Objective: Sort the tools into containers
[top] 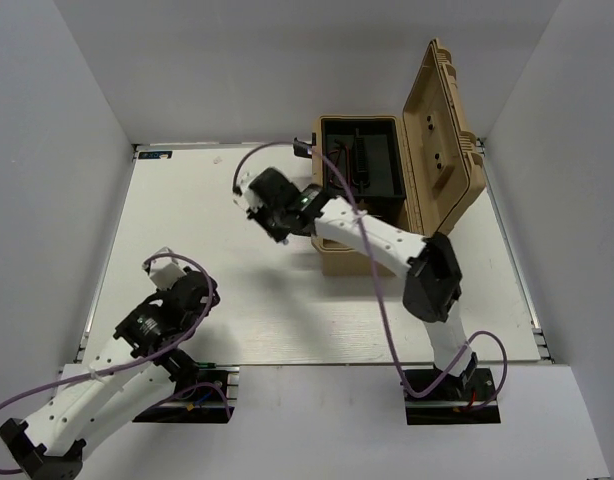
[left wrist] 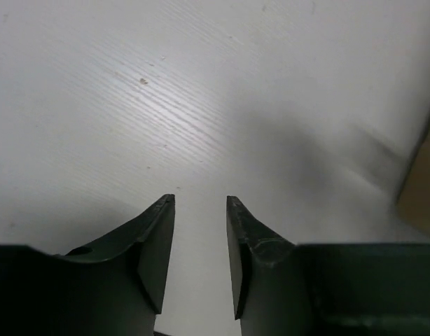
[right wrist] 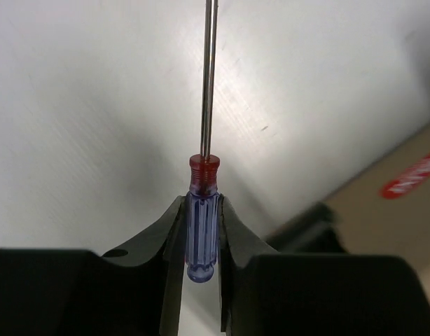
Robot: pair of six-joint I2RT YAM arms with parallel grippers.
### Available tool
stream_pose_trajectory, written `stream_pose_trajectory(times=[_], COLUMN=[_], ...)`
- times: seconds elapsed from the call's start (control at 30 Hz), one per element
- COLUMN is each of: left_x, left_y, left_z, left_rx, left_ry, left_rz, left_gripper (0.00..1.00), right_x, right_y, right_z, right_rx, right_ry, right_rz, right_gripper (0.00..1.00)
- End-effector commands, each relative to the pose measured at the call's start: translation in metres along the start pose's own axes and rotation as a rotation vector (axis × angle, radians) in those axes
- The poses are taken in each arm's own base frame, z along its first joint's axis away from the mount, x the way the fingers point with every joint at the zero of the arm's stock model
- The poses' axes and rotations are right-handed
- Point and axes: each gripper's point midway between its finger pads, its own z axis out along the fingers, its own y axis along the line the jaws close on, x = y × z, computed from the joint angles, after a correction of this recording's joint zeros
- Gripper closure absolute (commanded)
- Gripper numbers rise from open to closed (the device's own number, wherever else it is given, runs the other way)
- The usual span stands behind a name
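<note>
My right gripper (right wrist: 201,201) is shut on a screwdriver (right wrist: 202,234) with a clear blue handle and a red collar. Its thin metal shaft points straight away from the wrist, over the white table. In the top view this gripper (top: 259,207) hangs just left of the open tan toolbox (top: 442,190). My left gripper (left wrist: 200,199) is open with only bare table between its fingers. In the top view it (top: 161,266) sits at the near left of the table. Other tools show in the toolbox's tray.
The toolbox stands at the back right with its lid (top: 439,130) raised and a black tray (top: 359,158) inside. One corner of it (right wrist: 404,189) with a red sticker lies right of the held screwdriver. White walls enclose the table (top: 207,200).
</note>
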Motion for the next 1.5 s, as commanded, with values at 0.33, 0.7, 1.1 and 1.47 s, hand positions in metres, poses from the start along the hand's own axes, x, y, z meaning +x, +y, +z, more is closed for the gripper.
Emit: stream_pose_trajectory(times=[0.33,0.7,1.1,1.47], left_x=[-0.006,0.022,0.048,0.047], left_y=[-0.062,-0.07,-0.04,-0.042], left_z=[-0.016,-0.013,-0.011,-0.01], left_rx=[0.264,0.309,0.192,0.192], left_ry=[0.075,0.187,0.278,0.275], left_rz=[0.333,0.316,0.146,0.131], left_gripper=[0.42,0.27,0.23,0.22], right_x=[-0.098,-0.031,0.035,0.063], right_y=[-0.137,-0.288,-0.324,-0.331], right_z=[-0.159,-0.166,-0.121,-0.101], right_rx=[0.373,0.806,0.835,0.782], right_ry=[-0.401,-0.288,-0.089,-0.016], right_rz=[0.025,0.263,0.385,0.46], right_gripper=[1.0,1.0,1.0,0.71])
